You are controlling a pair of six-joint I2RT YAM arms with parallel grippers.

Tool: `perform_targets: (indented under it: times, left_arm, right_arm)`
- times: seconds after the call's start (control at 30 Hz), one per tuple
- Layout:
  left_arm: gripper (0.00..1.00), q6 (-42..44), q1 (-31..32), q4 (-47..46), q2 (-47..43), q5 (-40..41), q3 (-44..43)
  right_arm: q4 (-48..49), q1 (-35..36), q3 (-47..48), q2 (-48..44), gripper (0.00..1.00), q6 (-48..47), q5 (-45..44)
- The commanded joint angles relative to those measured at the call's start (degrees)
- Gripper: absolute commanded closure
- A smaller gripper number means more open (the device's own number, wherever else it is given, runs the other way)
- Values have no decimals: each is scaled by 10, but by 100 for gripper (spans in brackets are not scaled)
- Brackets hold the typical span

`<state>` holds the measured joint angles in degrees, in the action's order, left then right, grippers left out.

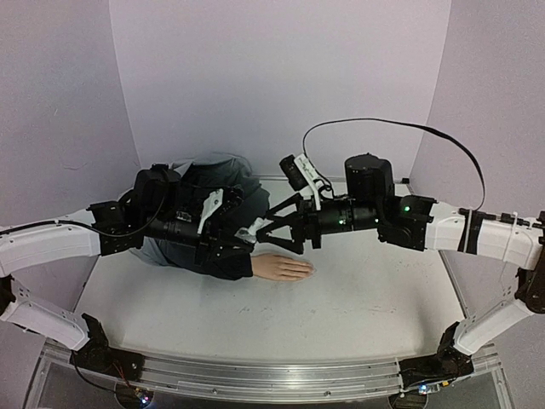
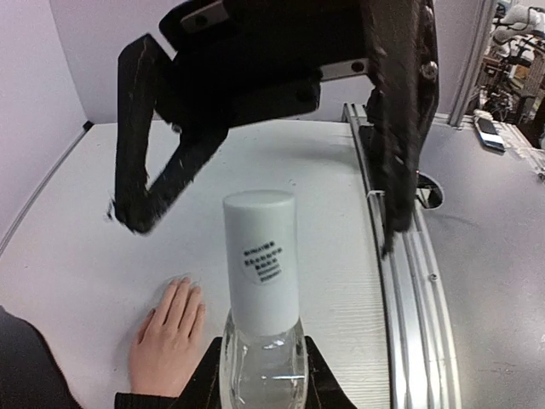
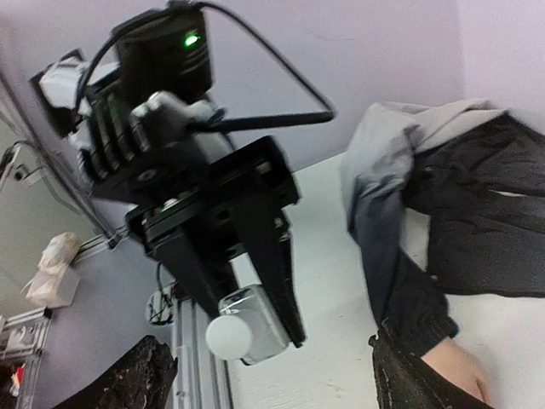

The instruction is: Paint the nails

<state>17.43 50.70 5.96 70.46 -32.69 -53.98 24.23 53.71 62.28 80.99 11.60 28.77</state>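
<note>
The pale mannequin hand (image 1: 285, 268) lies flat on the table, fingers pointing right, in a dark navy-and-grey jacket sleeve (image 1: 223, 260). Its tiny nails (image 2: 182, 286) look bare. My left gripper (image 1: 241, 239) is shut on the clear glass body of a small bottle (image 2: 262, 362) with a tall white cap (image 2: 260, 256), held above the wrist. My right gripper (image 1: 264, 230) is open, its fingers (image 2: 134, 209) spread on either side of the cap without touching it. The right wrist view shows the bottle (image 3: 247, 328) end-on between the left jaws.
The jacket (image 1: 209, 196) is bunched at the back left of the table (image 1: 358, 298). The aluminium rail (image 2: 400, 290) runs along the near edge. Purple walls enclose the back and sides.
</note>
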Motion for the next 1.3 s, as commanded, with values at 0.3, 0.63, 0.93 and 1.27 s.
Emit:
perform_targets:
  times: [0.3, 0.63, 0.93, 1.27]
  left_arm:
    - [100, -20, 0, -33, 0, -95, -34]
    - [100, -20, 0, -33, 8, -99, -36]
    - [100, -24, 0, -34, 0, -46, -36]
    - [100, -56, -2, -57, -17, 219, -23]
  right_arm:
    - [39, -21, 61, 61, 44, -51, 229]
    - [49, -21, 87, 76, 60, -37, 246]
    - [75, -20, 78, 84, 88, -14, 234]
    - [116, 33, 65, 125, 100, 89, -25]
